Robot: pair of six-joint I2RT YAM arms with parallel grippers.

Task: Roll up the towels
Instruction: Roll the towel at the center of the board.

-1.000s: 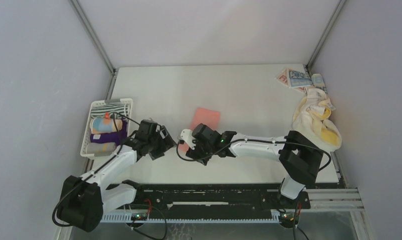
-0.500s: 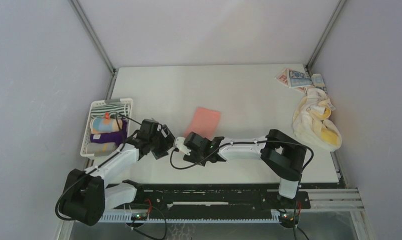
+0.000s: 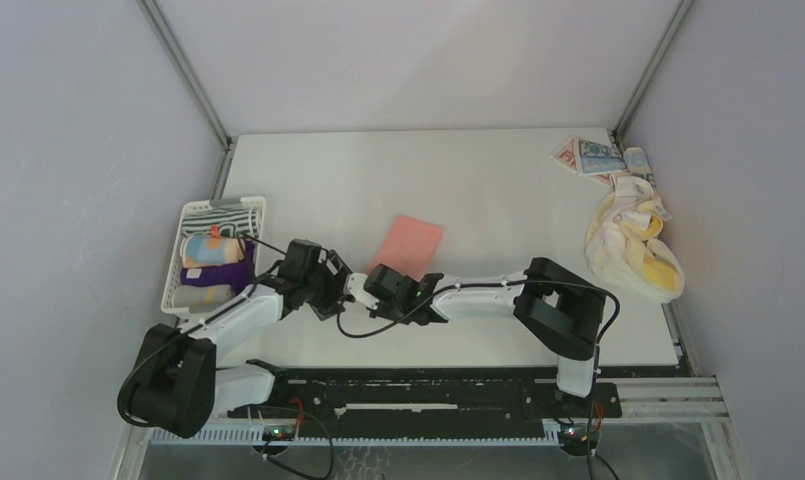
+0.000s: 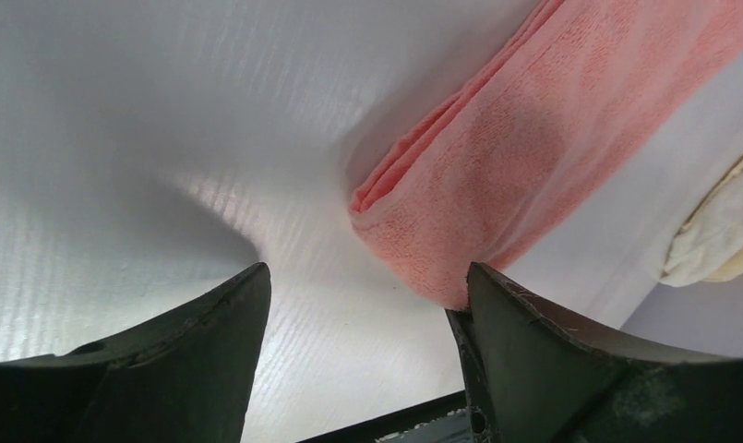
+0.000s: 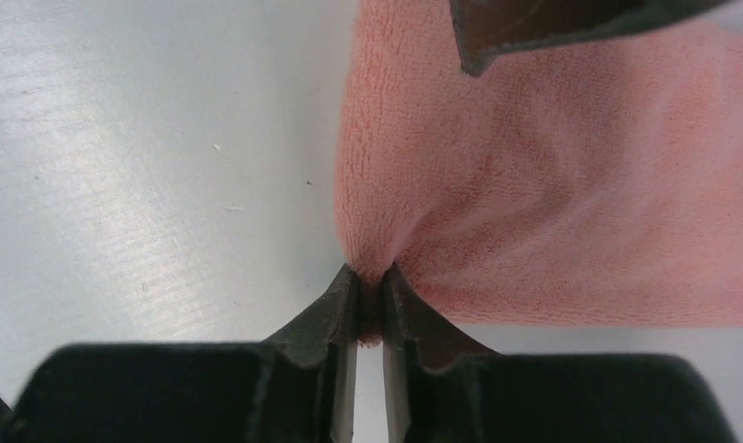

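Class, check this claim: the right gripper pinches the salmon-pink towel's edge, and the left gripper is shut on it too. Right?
No. The left gripper is open, jaws spread at a corner of the salmon-pink towel, as the left wrist view shows. The right gripper does pinch its edge.

White table inside pale lilac walls (metal corner posts).
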